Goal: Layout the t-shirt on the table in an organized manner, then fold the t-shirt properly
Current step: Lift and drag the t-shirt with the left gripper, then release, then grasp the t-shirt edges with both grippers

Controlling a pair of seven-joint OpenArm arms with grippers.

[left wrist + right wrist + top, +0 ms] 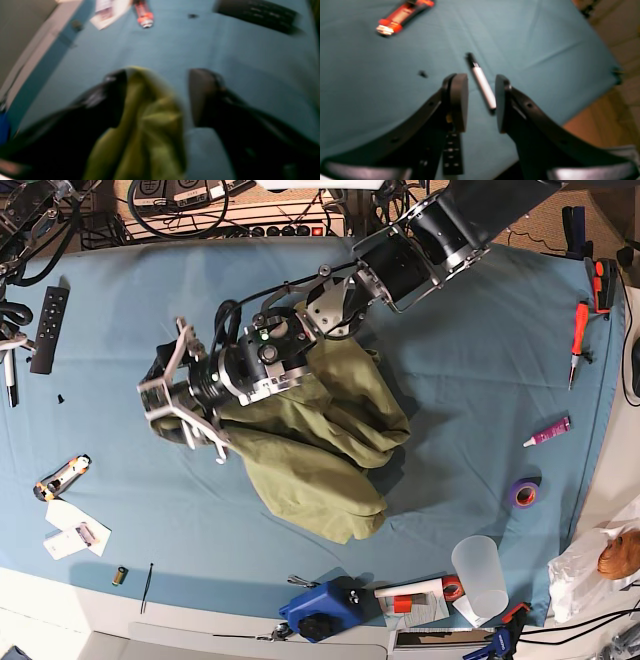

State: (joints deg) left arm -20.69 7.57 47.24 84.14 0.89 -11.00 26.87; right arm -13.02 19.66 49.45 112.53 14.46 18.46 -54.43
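Note:
The olive-green t-shirt (320,450) lies crumpled in the middle of the teal table (450,440). My left arm reaches in from the far right corner to the shirt's left end. There my left gripper (178,420) hangs high above the cloth. In the left wrist view its jaws stand wide apart (158,75), with a bunch of the t-shirt (147,130) in view beside the left finger (110,100) and bare table (250,75) beside the right one. My right gripper (480,80) hovers open over the table's left edge, nothing between its fingers.
Under the right gripper lie a silver pen (482,87) and a black remote (451,155); an orange cutter (402,15) lies farther off. The remote (48,330), cutter (60,477) and paper (75,528) sit left. A screwdriver (580,330), pink tube (548,430), tape roll (522,493) and cup (478,575) sit right.

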